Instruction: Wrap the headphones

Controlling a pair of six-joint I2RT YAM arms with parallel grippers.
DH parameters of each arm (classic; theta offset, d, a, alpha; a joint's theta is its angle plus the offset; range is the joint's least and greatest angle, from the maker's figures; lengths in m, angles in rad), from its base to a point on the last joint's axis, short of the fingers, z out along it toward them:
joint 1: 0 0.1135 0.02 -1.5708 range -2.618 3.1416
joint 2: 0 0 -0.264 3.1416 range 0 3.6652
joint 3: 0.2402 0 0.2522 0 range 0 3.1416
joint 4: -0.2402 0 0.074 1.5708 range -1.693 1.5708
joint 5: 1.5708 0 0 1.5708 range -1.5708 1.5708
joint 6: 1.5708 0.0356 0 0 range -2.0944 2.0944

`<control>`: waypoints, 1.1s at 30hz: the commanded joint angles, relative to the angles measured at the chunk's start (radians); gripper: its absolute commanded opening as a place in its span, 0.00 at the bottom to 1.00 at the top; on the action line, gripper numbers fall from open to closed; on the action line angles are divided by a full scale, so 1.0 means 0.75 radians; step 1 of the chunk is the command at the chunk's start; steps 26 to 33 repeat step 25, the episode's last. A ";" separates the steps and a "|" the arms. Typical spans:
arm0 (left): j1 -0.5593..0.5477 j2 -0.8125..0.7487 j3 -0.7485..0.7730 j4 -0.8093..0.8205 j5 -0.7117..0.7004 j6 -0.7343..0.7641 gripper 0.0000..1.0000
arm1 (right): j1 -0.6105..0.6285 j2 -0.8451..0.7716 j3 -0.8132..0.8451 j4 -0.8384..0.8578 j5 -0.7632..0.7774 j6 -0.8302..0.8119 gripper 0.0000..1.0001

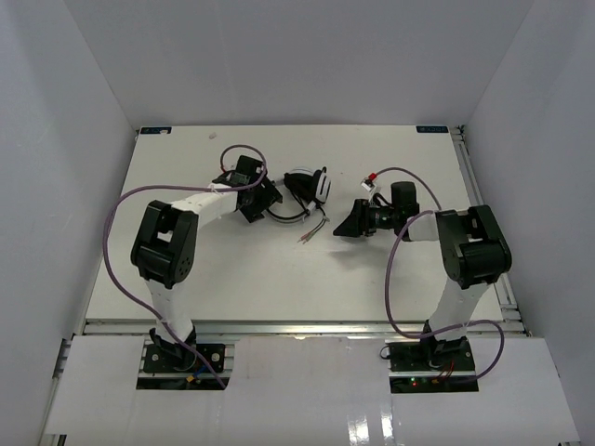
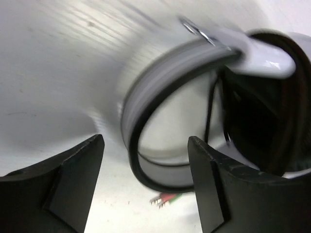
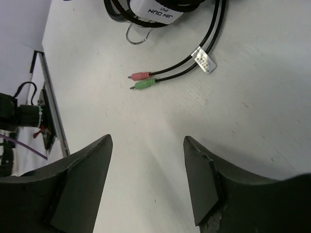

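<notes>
The headphones (image 1: 309,189) lie at the middle back of the white table, with white-and-black earcups and a thin black cord (image 1: 311,223) trailing toward me. My left gripper (image 1: 267,202) is open right beside their left side. In the left wrist view the grey-and-black headband (image 2: 146,104) loops just ahead of the open jaws (image 2: 146,141), and an earcup (image 2: 272,97) is at the right. My right gripper (image 1: 346,224) is open and empty, to the right of the cord. In the right wrist view (image 3: 148,138) the pink plug (image 3: 141,75) and green plug (image 3: 145,85) lie ahead, apart from the fingers.
Thick purple robot cables (image 1: 116,242) loop beside both arms. White walls enclose the table on three sides. A metal rail (image 1: 297,325) runs along the near edge. A small white tag (image 3: 204,60) sits on the cord.
</notes>
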 commanded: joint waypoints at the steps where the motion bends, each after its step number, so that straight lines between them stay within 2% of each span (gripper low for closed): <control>1: -0.011 -0.249 -0.060 0.113 0.197 0.239 0.88 | -0.028 -0.253 0.059 -0.576 0.208 -0.543 0.74; 4: -0.019 -0.440 -0.125 0.152 0.279 0.389 0.96 | -0.031 -0.439 0.068 -0.760 0.381 -0.654 0.81; 6: -0.020 -0.602 -0.215 0.197 0.365 0.481 0.98 | -0.032 -0.541 0.050 -0.782 0.471 -0.683 0.94; 8: -0.020 -0.797 -0.336 0.250 0.426 0.548 0.98 | -0.034 -0.671 0.044 -0.794 0.528 -0.689 0.90; 12: -0.022 -1.133 -0.612 0.319 0.597 0.751 0.98 | -0.036 -0.860 0.084 -0.820 0.754 -0.654 0.90; 16: -0.021 -1.436 -0.766 0.274 0.568 0.822 0.98 | -0.039 -1.024 0.101 -0.849 0.933 -0.642 0.90; 20: -0.021 -1.713 -0.878 0.218 0.478 0.823 0.98 | -0.040 -1.195 0.009 -0.792 1.094 -0.671 0.90; 24: -0.020 -1.781 -0.929 0.168 0.447 0.822 0.98 | -0.042 -1.299 -0.073 -0.769 1.210 -0.660 0.90; 33: -0.020 -1.782 -0.936 0.162 0.448 0.815 0.98 | -0.041 -1.314 -0.085 -0.770 1.208 -0.652 0.90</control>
